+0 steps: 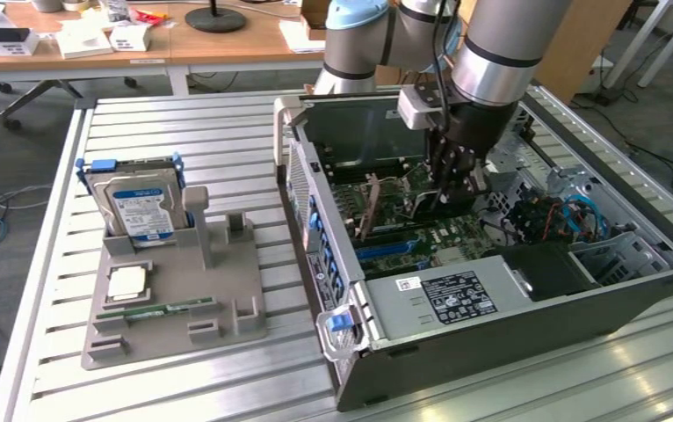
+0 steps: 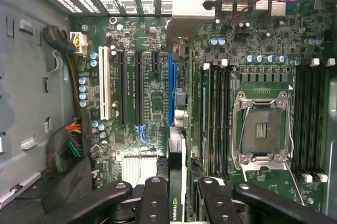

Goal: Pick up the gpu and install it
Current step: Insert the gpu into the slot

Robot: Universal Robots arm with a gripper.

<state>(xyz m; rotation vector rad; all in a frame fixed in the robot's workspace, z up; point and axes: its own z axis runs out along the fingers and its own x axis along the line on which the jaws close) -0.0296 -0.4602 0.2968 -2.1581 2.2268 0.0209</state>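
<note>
Inside open dark-grey metal computer case [image 1: 524,338]: black-fingered gripper [image 2: 177,188] clamped on thin green, dark-faced gpu [image 2: 177,155], held edge-on along long blue motherboard slot [image 2: 170,84]. Whether it is seated, cannot tell. Judgement: keep card upright, parallel to slot, pale metal bracket [image 2: 192,10] at rear opening; press evenly.

Wooden desks [image 1: 255,40] and grey carpet [image 1: 32,167] behind slatted table [image 1: 172,132]

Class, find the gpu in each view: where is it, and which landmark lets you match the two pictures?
Exterior view: the gpu stands inside the open computer case, just under the gripper, above the motherboard.
Wrist view: the gpu is seen edge-on, clamped in the gripper, lined up along the blue slot.
Shared landmark: the green motherboard.
</note>
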